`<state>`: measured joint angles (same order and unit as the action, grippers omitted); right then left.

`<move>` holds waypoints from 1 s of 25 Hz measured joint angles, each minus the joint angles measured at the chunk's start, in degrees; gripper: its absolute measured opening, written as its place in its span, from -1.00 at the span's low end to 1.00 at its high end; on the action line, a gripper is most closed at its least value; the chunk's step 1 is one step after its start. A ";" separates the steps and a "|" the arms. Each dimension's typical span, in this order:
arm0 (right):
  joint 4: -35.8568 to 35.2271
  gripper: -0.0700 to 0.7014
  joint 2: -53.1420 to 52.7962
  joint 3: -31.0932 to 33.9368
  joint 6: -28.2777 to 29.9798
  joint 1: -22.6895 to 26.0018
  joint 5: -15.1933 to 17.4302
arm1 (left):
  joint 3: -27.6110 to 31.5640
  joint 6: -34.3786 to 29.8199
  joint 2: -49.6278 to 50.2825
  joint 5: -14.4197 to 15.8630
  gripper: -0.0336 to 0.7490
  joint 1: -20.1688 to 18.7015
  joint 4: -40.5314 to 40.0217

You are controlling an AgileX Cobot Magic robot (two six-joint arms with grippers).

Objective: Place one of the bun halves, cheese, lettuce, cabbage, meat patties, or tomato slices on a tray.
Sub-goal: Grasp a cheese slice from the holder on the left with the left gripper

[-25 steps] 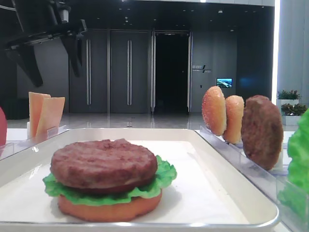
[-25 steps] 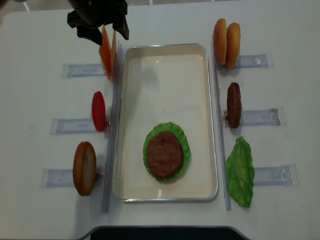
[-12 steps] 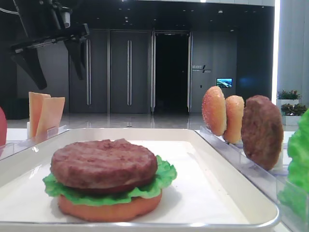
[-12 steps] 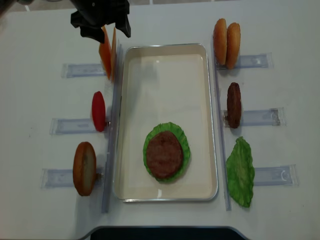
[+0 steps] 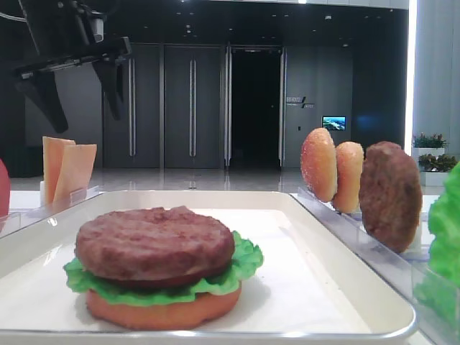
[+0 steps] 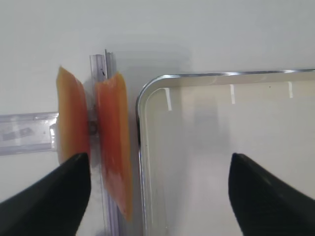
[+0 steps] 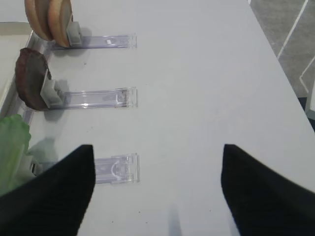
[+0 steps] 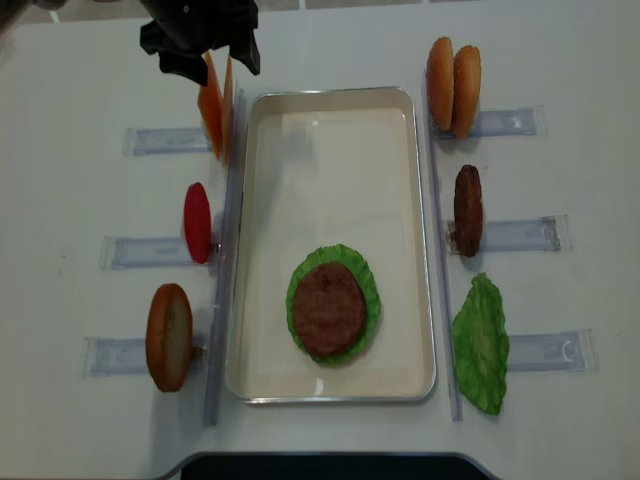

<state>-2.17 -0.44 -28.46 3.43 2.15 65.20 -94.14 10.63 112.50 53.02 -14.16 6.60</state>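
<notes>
Left tool hangs above the two upright cheese slices at the far left corner of the tray, its jaws spread wide, gripping nothing and touching nothing. Cheese stands on edge in a clear rack on the counter, just beside the tray rim. Right tool sits over bare counter with jaws wide apart, empty. On the tray lies a stack: bun half, lettuce, meat patty.
</notes>
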 joint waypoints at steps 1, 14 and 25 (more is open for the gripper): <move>0.00 0.57 0.00 0.00 0.00 0.00 0.00 | 0.00 0.05 0.00 0.00 0.76 0.00 -0.07; 0.00 0.57 0.00 0.00 0.00 0.00 0.00 | 0.00 0.11 2.12 -0.04 0.56 0.00 -0.65; 0.00 0.57 0.00 0.00 0.00 0.00 0.00 | 0.00 0.42 2.55 -0.04 0.55 0.00 -4.65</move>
<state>-2.17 -0.44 -28.46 3.43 2.15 65.20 -94.14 11.06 115.05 52.97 -14.16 1.95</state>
